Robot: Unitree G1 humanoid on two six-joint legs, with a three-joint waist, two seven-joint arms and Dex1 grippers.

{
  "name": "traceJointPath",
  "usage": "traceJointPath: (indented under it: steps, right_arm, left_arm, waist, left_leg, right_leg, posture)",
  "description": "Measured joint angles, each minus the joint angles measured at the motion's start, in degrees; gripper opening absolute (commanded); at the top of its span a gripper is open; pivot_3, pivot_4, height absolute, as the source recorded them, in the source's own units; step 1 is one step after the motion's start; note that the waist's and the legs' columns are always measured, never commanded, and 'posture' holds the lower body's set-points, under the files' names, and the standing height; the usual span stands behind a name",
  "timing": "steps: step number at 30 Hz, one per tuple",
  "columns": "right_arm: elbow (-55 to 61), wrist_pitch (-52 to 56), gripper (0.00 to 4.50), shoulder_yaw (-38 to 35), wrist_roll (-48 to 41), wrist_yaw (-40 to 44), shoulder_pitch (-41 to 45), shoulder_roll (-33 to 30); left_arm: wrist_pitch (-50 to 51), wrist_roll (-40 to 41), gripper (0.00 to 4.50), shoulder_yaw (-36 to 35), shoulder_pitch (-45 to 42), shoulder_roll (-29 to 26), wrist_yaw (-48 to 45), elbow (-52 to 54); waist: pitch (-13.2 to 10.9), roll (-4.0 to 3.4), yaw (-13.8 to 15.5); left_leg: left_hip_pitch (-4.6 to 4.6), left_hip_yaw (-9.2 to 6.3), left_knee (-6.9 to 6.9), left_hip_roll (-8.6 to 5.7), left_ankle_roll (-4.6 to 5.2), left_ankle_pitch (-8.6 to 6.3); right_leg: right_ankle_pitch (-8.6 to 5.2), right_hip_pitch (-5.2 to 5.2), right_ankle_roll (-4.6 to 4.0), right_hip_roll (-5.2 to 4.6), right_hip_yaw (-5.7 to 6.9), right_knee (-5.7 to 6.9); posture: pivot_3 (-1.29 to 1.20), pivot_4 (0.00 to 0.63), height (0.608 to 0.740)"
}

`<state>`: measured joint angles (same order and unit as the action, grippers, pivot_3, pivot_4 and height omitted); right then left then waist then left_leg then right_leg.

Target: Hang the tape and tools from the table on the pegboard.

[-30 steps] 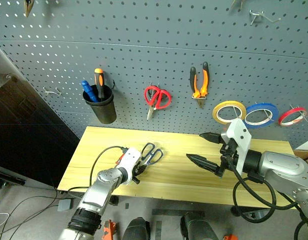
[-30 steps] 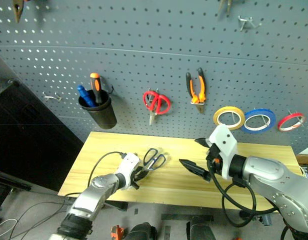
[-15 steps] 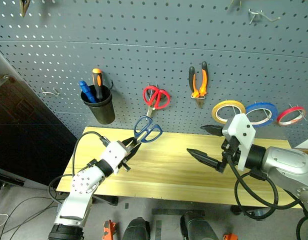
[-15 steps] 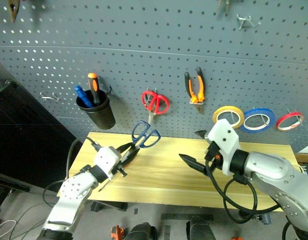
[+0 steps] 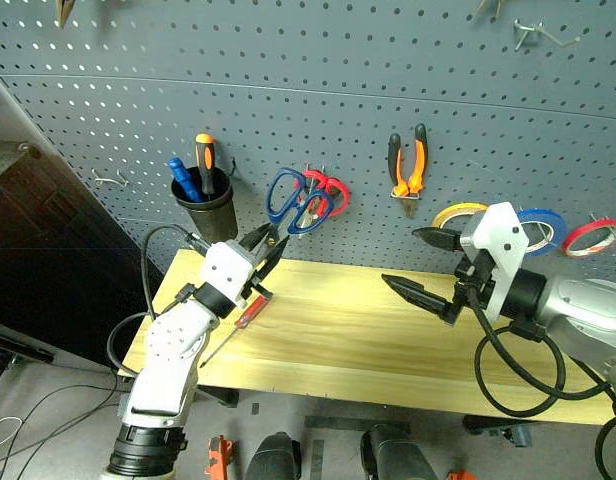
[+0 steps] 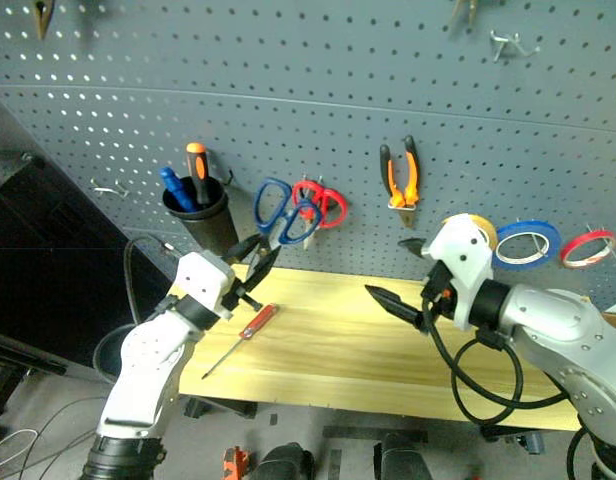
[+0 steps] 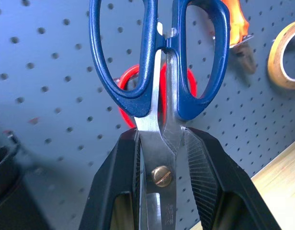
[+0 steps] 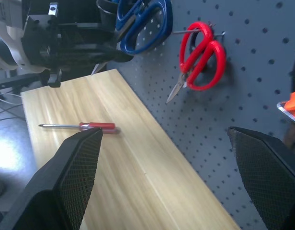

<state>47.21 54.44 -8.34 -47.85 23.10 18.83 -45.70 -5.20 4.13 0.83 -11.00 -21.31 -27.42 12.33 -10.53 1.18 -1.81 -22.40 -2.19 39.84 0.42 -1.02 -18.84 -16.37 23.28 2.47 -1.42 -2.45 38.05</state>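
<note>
Blue-handled scissors (image 7: 157,62) — steel blades closed.

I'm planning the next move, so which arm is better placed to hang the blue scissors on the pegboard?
Left. The left gripper is shut on the blue scissors, handles raised near the pegboard; the right gripper is open.
</note>
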Motion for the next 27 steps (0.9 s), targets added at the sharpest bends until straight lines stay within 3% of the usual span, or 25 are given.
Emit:
traceJointPath:
  steps: [15, 22, 24, 27]
  right_arm:
    - [-0.3, -0.3, 4.50, 0.7, 0.0, -0.9, 2.5, 1.1]
    - [-0.8, -0.7, 4.50, 3.0, 1.4, -1.7, 4.7, 3.1]
    - [-0.9, -0.7, 4.50, 3.4, 1.6, -1.8, 4.8, 3.5]
    - [-0.9, -0.7, 4.50, 3.7, 1.7, -1.9, 4.8, 3.9]
  left_arm:
    - [-5.2, -2.9, 1.09, 2.3, -5.6, 0.8, -0.7, -16.4]
    - [-6.3, -3.9, 1.09, 3.6, -7.9, 2.2, -0.6, -17.6]
    - [-5.9, -4.1, 1.80, 3.8, -8.3, 2.6, -0.4, -17.6]
    - [-2.5, -4.0, 2.53, 3.8, -8.4, 2.6, -0.3, -17.8]
  waist:
    - [0.0, 0.00, 0.0]
    - [0.0, 0.00, -0.1]
    - [0.0, -0.01, -0.1]
    - [0.0, -0.02, -0.1]
  left_leg:
    - [-0.01, -0.02, 0.08, -0.02, -0.01, 0.01]
    - [-0.03, -0.04, 0.09, -0.02, -0.02, 0.02]
    - [-0.03, -0.03, 0.09, -0.02, -0.03, 0.03]
    - [-0.02, -0.04, 0.09, -0.02, -0.04, 0.03]
  right_leg:
    - [0.00, 0.01, -0.01, 0.01, 0.11, 0.04]
    - [0.01, 0.01, -0.01, 0.01, 0.09, 0.06]
    - [0.01, 0.01, -0.01, 0.01, 0.10, 0.06]
    - [0.01, 0.02, -0.01, 0.01, 0.11, 0.08]
  posture:
    - [-0.09, 0.178, 0.740]
    - [-0.09, 0.177, 0.740]
    - [-0.09, 0.177, 0.740]
    - [-0.09, 0.177, 0.740]
